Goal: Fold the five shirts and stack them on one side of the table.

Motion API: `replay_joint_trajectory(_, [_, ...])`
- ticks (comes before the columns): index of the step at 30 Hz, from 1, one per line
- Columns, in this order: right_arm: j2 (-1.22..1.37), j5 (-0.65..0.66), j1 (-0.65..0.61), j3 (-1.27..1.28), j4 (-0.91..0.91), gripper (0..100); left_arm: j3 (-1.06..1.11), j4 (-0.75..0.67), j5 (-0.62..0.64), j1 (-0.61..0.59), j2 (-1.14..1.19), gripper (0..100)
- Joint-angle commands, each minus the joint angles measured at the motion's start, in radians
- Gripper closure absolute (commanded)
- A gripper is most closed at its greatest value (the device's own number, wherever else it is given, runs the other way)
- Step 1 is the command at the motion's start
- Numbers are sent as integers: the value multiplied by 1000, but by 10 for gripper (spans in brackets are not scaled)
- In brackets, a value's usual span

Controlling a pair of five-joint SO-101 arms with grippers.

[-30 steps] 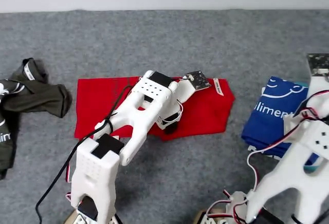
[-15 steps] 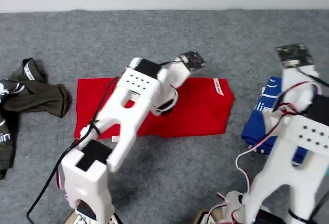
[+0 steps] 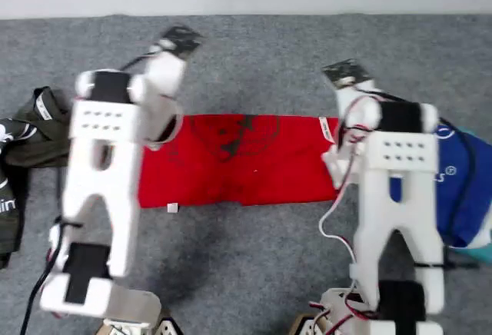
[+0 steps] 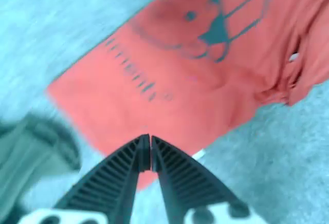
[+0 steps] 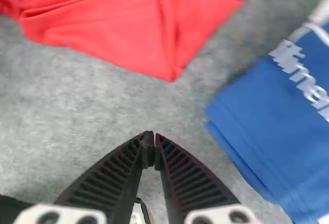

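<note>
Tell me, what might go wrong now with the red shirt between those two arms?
1. Both the left gripper and the right gripper are shut and empty; if pushed down like that, they may drag the red shirt and undo its fold.
2. The folded blue shirt lies close beside the right arm, which could snag and rumple it.

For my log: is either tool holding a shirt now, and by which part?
Nothing is held: the left tool and the right tool are both shut on nothing.
</note>
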Motion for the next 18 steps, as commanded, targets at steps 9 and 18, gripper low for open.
replay_joint_trajectory(9, [302, -15, -131, -6, -280, 988, 427, -344, -15, -101, 48, 994])
replay_joint_trajectory(18, [604, -9, -99, -12, -407, 988, 470, -405, -106, -164, 242, 994])
